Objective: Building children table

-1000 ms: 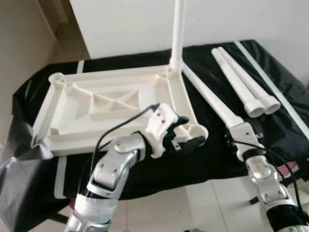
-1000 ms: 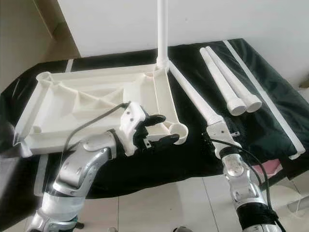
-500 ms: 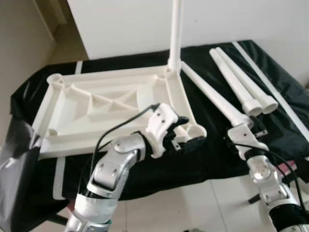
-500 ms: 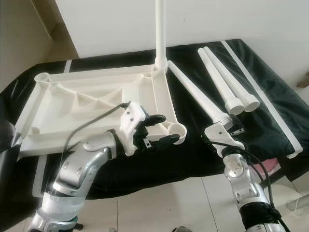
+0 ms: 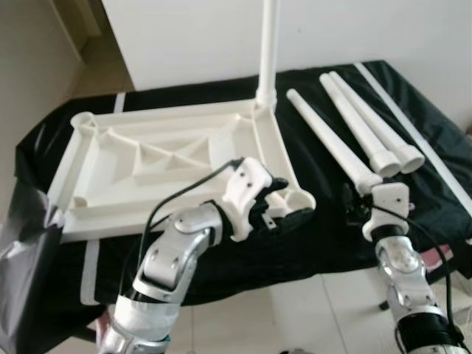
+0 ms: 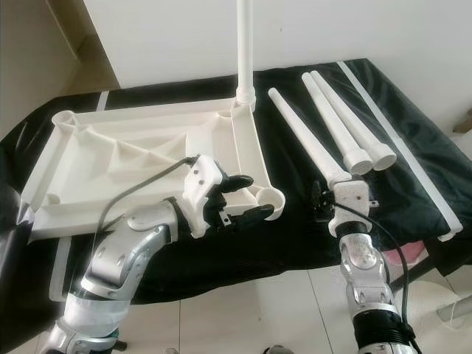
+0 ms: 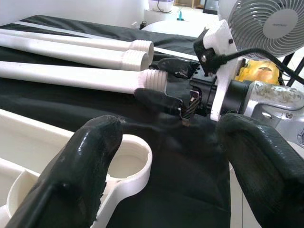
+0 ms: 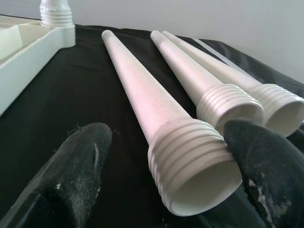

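**Reaching for the next table leg**

Lying upside down on the black-draped counter [image 5: 221, 258], the white plastic tabletop [image 5: 177, 166] shows its ribbed underside, with one leg [image 5: 268, 44] already standing upright in the far right corner socket. The near right corner socket [image 5: 299, 199] is empty; nothing sits in it. Three loose legs lie to the right: the nearest leg [image 6: 306, 140] lies apart from the tabletop, and a pair of legs [image 6: 343, 122] lies touching side by side beyond it.

The right gripper [image 8: 190, 161] has its fingers [image 8: 76, 161] spread apart on either side of the nearest leg's threaded end, not clenched on it. The left gripper [image 5: 284, 203] hovers at the empty socket, fingers parted and holding nothing.

These legs look like hollow, stiff, light plastic tubes, smooth and tapered, so likely to roll or slip. A hold just behind the ridged thread seems best, leaving the thread free to screw into the socket.
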You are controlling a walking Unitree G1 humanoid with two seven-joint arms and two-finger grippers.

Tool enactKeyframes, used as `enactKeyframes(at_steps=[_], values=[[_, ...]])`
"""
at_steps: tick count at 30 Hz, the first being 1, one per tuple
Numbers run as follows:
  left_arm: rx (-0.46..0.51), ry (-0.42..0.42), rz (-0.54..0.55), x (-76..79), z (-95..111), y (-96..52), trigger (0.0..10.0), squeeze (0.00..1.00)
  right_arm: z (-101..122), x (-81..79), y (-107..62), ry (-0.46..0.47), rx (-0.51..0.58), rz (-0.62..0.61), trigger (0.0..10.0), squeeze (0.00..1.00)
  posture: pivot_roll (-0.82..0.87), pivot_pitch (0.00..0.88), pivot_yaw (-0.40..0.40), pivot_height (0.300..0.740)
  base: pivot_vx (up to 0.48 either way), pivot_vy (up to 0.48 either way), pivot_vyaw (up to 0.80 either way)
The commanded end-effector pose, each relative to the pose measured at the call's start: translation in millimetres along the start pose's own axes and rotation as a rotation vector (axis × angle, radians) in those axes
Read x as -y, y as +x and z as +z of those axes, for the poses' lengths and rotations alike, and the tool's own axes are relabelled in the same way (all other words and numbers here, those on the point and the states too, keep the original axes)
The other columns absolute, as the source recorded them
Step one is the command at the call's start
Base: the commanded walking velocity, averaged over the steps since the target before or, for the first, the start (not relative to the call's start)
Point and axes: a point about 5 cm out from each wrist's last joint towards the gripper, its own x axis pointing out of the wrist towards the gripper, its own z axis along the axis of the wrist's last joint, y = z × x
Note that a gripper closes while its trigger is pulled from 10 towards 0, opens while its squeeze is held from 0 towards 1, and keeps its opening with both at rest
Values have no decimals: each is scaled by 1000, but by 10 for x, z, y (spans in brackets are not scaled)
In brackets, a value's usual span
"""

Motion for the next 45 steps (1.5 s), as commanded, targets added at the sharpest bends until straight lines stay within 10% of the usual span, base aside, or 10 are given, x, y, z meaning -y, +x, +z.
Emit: enactKeyframes(at_steps=[1,8,14,27,45], values=[[-2,2,76,-50,15,-10,10000,0,-18,-31,12,-5,-28,46,10000,0,-83,98,54,740,0,0,0],[1,-2,80,-53,18,-7,10000,0,25,-386,-7,-346,20,358,10000,0,-84,96,51,740,0,0,0],[1,-5,83,-48,16,-12,10000,0,151,-533,-53,-450,113,487,10000,0,-81,97,45,740,0,0,0],[1,-8,80,-34,8,-3,10000,0,430,58,185,58,132,25,10000,0,-87,91,46,740,0,0,0],[-28,15,-21,75,-13,-12,10000,0,180,138,362,210,-119,65,10000,0,-82,74,56,740,0,0,0]])
